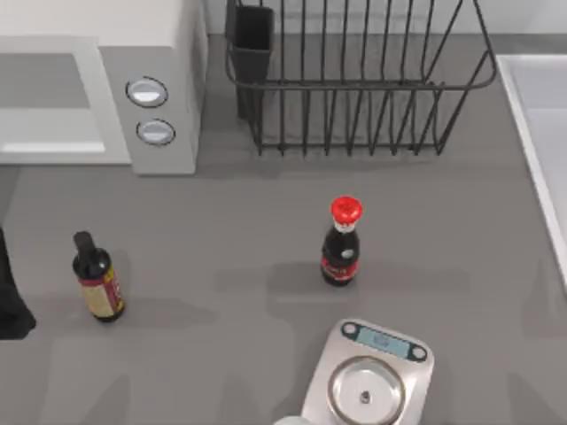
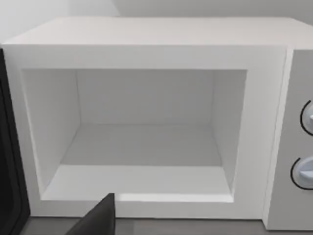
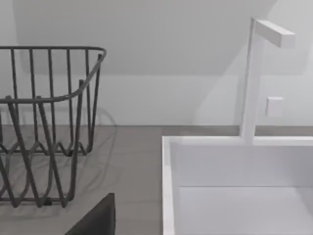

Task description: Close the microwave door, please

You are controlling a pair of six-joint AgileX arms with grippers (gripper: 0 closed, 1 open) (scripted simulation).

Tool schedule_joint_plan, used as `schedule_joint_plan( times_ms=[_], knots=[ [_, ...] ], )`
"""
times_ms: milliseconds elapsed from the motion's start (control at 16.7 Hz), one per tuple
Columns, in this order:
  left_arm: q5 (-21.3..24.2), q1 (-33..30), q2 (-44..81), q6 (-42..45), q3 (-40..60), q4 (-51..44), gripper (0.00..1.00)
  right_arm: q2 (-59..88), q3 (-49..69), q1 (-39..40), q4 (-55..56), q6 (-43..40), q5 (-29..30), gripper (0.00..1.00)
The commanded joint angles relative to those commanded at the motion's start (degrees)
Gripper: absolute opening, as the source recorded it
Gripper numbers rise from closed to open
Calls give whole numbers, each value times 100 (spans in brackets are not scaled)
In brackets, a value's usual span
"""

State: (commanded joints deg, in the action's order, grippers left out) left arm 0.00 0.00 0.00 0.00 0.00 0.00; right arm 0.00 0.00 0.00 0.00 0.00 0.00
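Note:
The white microwave (image 1: 151, 53) stands at the table's back left, its grey panel with two dials (image 1: 152, 111) facing the front. Its cavity (image 2: 146, 142) is open and bare. The microwave door (image 2: 9, 186) is swung open beside the cavity, and just a dark strip of its inner face shows. A dark part of my left gripper (image 2: 98, 223) hangs in front of the cavity's lower sill, apart from it. My left arm (image 1: 9, 297) is at the table's left edge. A dark part of my right gripper (image 3: 95, 220) is over the table by the sink.
A black wire dish rack (image 1: 354, 80) stands right of the microwave. A dark bottle (image 1: 97, 279) stands front left and a red-capped bottle (image 1: 342, 243) mid-table. A metal kitchen scale (image 1: 370, 376) lies at the front. A white sink (image 3: 234, 186) with a tap (image 3: 254, 78) is at the right.

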Motion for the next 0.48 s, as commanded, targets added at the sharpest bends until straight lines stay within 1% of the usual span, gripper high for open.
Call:
schedule_joint_plan(
  times_ms=[60,480],
  knots=[
    [0,0,0,0,0,0,100,0,0,0,0,0,0,100],
    [0,0,0,0,0,0,47,0,0,0,0,0,0,100]
  ],
)
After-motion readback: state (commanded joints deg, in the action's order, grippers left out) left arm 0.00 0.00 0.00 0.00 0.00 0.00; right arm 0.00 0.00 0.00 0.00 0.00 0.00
